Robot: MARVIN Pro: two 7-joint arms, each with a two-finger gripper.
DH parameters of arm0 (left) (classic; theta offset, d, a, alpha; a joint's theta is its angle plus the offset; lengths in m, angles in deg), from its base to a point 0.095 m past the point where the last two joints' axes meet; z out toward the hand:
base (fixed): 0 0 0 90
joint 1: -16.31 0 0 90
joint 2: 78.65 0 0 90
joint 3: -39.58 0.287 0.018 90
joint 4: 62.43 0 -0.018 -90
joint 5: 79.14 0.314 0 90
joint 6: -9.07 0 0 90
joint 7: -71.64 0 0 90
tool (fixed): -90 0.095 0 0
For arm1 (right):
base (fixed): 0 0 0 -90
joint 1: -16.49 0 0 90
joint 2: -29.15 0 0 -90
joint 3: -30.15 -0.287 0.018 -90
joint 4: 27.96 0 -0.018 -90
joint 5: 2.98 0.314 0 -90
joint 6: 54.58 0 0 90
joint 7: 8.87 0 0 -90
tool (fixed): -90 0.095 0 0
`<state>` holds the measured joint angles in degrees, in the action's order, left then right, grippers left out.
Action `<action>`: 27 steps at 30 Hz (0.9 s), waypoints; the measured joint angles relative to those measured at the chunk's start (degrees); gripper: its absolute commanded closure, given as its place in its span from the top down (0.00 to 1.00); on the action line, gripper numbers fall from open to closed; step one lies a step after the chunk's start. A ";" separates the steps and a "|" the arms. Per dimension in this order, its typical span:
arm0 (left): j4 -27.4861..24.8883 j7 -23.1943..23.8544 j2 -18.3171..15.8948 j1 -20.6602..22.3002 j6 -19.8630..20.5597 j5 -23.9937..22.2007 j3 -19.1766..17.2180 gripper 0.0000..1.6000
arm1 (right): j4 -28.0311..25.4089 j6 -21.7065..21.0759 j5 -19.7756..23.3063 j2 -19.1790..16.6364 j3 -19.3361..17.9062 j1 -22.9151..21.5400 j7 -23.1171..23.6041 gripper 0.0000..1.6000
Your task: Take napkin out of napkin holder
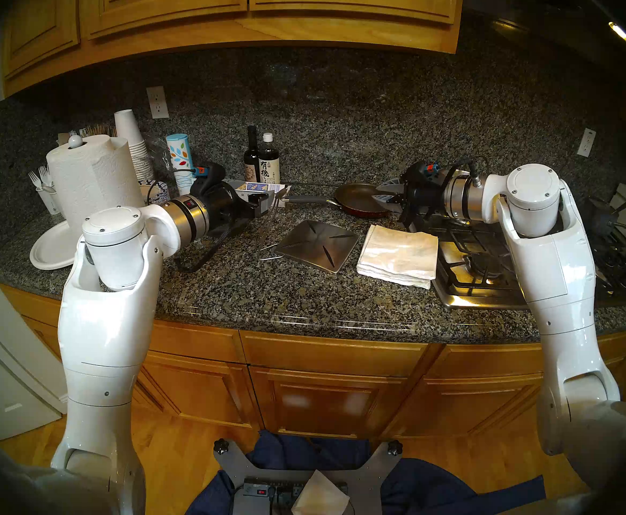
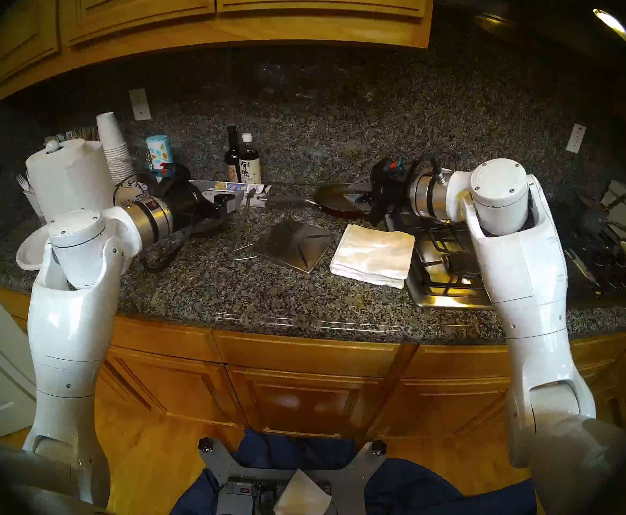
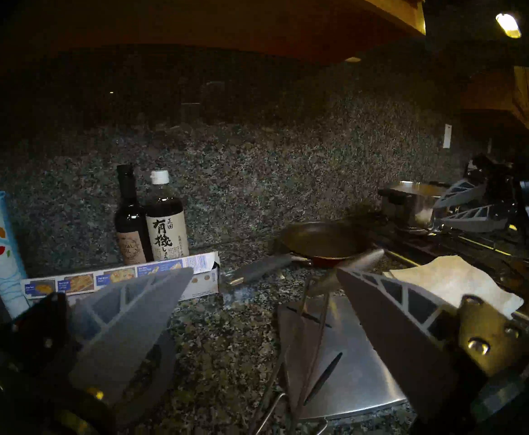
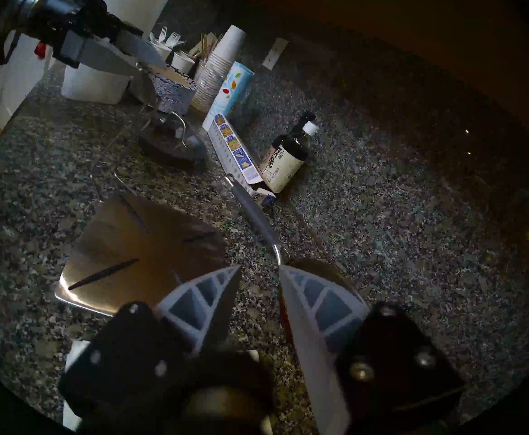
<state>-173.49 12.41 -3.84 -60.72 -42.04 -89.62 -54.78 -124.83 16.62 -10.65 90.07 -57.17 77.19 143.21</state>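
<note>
Napkin [image 1: 399,254] stack is off the napkin holder [image 1: 319,247]: it lies flat on the table just beside the plate's right edge, butting the stove [image 1: 478,269], near the table's front edge. Plate is bare, its wire arm [image 1: 272,220] swung up at the left corner. You're basically done, I'd say; only retreat is left. Left claw [image 3: 264,276] has its fingers apart and is empty, hovering back-left of the plate by the wire arm's tip. Right claw [image 4: 258,271] is also spread and empty, held above the frying pan [image 1: 360,202] behind the stack. Both forearms are level, wrists pointing inward.
</note>
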 measured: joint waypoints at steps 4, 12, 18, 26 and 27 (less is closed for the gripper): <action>0.64 -0.63 0.30 0.31 -0.07 0.53 0.21 1.00 | 0.18 0.43 0.22 0.23 0.05 0.28 0.06 0.50; 0.78 -1.44 0.59 0.54 -0.09 0.85 -0.45 1.00 | 1.78 1.64 0.36 1.40 3.05 -0.20 0.29 0.49; 0.77 -2.11 0.85 0.54 -0.09 0.84 -0.56 1.00 | 4.74 2.99 0.31 3.64 7.20 -1.43 0.03 0.47; 0.65 -2.85 1.18 0.35 -0.11 0.73 -0.57 1.00 | 7.96 4.41 0.27 6.19 10.13 -3.72 -0.75 0.46; 0.65 -2.98 1.22 0.31 -0.11 0.74 -0.56 1.00 | 8.34 4.58 0.27 6.42 10.36 -4.00 -0.81 0.45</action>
<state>-172.84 9.42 -2.61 -60.42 -42.15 -88.88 -55.34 -116.50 21.20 -10.39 96.49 -46.80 73.20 142.40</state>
